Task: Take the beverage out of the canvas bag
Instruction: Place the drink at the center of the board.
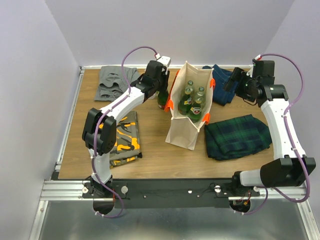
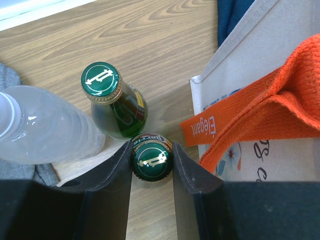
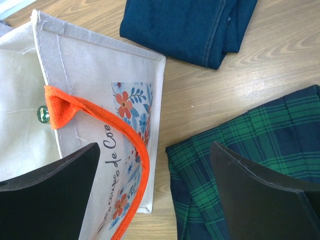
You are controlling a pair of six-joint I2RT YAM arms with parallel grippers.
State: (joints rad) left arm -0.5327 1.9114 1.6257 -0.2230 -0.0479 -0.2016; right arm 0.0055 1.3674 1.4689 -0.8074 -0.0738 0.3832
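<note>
**One bottle point(image 2: 152, 162) out, held by the left claw point(image 2: 152, 150) beside the bag point(image 2: 260, 45)**

The left claw is clamped on the cap of the green bottle, which is upright just outside the bag's orange handle point(image 2: 250, 115). A second bottle point(image 2: 102, 82) and a water bottle point(image 2: 45, 125) stand close by on the table point(image 2: 150, 40). More bottles point(image 1: 192, 100) stand inside the upright bag. The right claw point(image 3: 155, 146) hangs wide and empty, over the bag's edge and a plaid cloth point(image 3: 260, 135).

Wooden table point(image 1: 150, 150) bears the canvas bag point(image 1: 187, 117), a standing green bottle point(image 2: 102, 80) and four folded garments point(image 1: 237, 136)
</note>
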